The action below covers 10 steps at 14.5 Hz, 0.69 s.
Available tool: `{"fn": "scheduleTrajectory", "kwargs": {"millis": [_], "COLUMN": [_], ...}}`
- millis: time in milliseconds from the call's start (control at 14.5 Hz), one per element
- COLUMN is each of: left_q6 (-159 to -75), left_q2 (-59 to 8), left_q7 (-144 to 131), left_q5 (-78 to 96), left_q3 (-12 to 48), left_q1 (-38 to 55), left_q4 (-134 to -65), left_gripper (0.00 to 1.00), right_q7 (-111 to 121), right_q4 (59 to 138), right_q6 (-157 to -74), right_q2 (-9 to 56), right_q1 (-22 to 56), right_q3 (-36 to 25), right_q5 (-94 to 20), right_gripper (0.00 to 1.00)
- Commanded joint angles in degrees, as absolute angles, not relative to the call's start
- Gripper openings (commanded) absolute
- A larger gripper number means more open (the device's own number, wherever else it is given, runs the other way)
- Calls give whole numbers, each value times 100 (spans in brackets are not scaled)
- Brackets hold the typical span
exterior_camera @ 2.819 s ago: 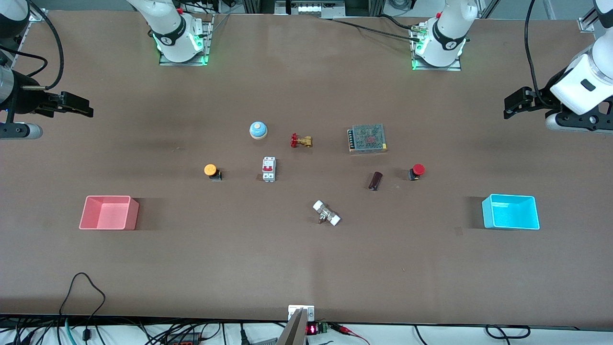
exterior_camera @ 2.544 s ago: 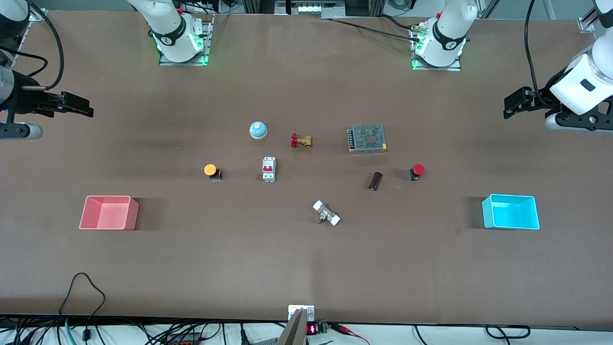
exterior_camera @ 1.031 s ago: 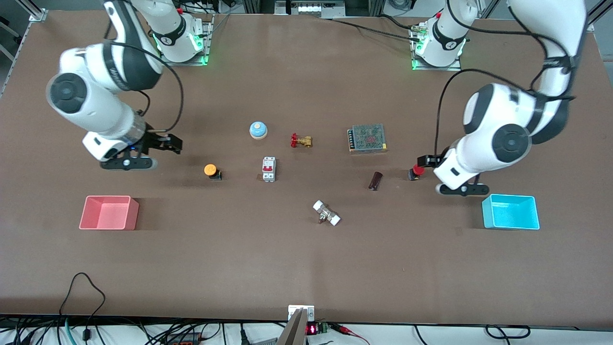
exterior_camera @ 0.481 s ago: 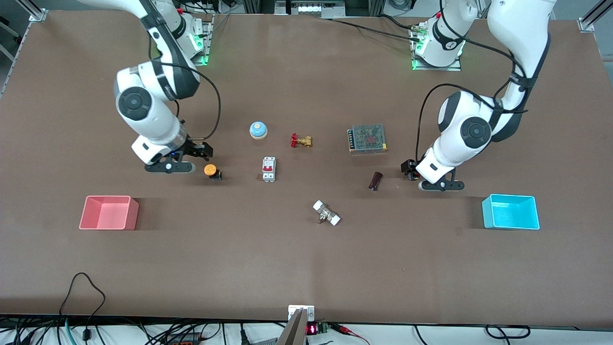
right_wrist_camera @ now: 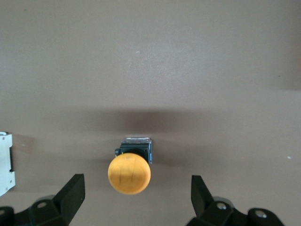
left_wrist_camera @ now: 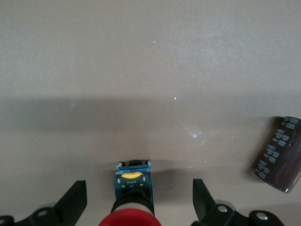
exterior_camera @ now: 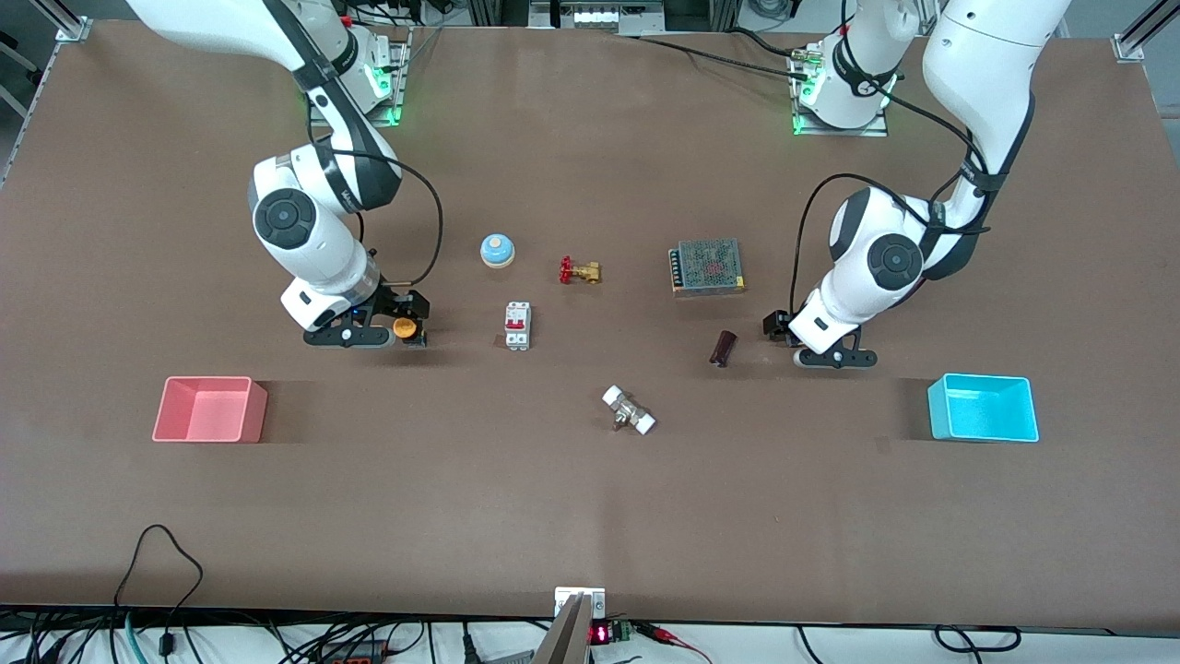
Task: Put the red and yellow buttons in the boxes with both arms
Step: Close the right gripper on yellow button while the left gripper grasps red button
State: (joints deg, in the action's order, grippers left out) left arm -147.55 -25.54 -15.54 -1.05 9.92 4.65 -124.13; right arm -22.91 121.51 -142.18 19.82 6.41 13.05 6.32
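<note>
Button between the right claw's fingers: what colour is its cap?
Orange-yellow cap on the button, over a dark body; the right wrist view shows it best.

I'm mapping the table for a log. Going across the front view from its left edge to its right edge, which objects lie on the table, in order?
Pink box → yellow button → bell → breaker → brass valve → white-ended fitting → power supply → capacitor → red button → cyan box.

front high, facing robots; wrist views close, downward, sharing table (exterior_camera: 590, 516).
</note>
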Motion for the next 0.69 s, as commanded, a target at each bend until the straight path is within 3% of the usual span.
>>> {"fn": "scheduleTrajectory", "kwargs": {"millis": [0,206,344,619], "left_q6": [-14801,-14792,-14775,-14215], "left_q2": [-2584,-2593,-2584,-2347], "left_q7": [-1644,-1626,-1609,-1591], "left_q5": [-229,-229,-229,-229], "left_q3": [976,976,967,897], "left_q1": [492,492,483,396], "left_q4": [-12410,-12410,-12375,-12086], "left_gripper": [76,29,16,13], "right_q7": [-2452,-2670,-2725,-2733], "right_q4": [12111,12103,12111,12103], "right_q6": [-14309,-14291,-14291,-14309], "right_q2": [2153,2232,2241,2311], "right_q1": [633,633,633,642], "right_q3": [1380,1380,1441,1459], "right_q5": [721,694,703,703], "right_gripper": [100,100,100,100]}}
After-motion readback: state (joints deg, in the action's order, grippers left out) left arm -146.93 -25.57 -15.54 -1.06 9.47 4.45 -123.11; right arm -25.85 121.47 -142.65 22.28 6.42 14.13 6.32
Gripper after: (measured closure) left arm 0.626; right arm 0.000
